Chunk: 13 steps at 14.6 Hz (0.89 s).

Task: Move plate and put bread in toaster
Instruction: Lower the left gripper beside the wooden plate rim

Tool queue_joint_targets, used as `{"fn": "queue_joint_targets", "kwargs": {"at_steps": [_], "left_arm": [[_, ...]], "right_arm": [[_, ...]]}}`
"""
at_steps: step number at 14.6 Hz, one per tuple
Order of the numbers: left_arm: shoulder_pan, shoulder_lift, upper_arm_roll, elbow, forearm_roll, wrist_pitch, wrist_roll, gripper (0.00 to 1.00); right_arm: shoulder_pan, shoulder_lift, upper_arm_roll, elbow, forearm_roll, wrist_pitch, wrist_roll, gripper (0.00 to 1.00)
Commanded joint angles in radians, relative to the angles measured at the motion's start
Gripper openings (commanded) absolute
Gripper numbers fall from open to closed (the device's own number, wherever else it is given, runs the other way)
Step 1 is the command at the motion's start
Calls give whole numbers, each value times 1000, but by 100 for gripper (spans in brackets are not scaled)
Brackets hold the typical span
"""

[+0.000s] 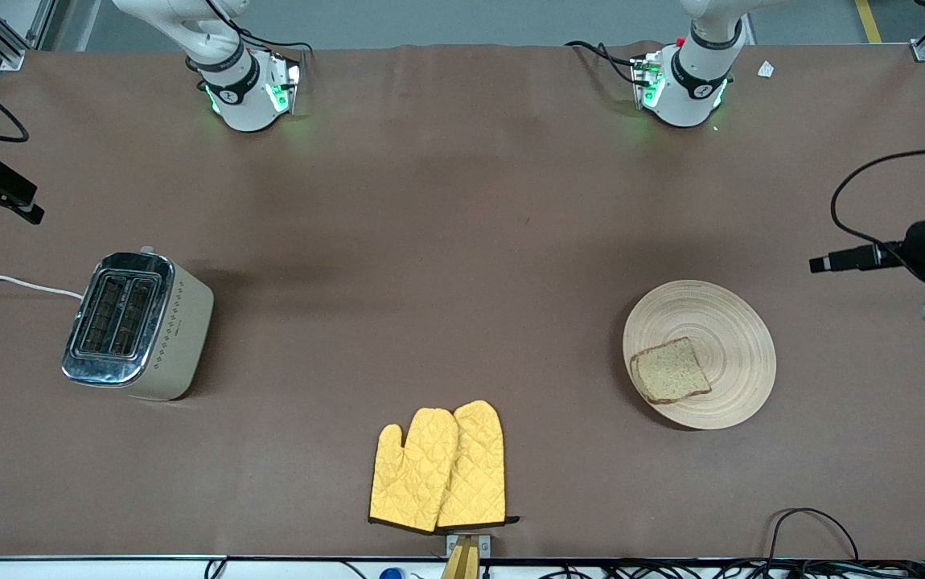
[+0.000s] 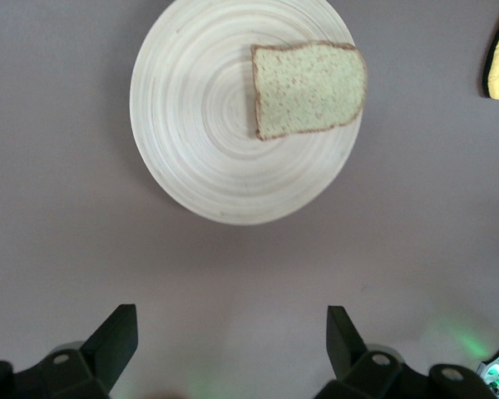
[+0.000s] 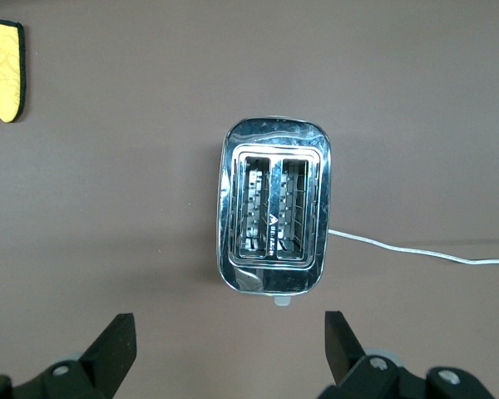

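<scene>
The wooden plate lies toward the left arm's end of the table, with the bread flat on it near its rim. In the left wrist view the plate and the bread lie below, and my left gripper hangs open over bare table beside the plate, holding nothing. The cream toaster stands toward the right arm's end, both slots empty. My right gripper is open and empty over bare table beside the toaster. Both hands show in the front view.
A pair of yellow oven mitts lies near the table's front edge, midway between toaster and plate. The toaster's white cord runs off the table's end. My black grippers reach in at both ends.
</scene>
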Motion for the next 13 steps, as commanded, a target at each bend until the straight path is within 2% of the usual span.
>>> {"fn": "queue_joint_targets", "kwargs": {"at_steps": [1,5,13], "left_arm": [[37,93,-5,23,-48,49,123,100],[92,230,-5,27,-104,142,281,100],[135,397,-5,27,-293,245,306,100]], "right_arm": [[-10,-17,7,-19,-3,7,2,100],[-10,-17,7,-19,-3,7,2,100],[-10,-17,7,-18,-3,7,0,100]]}}
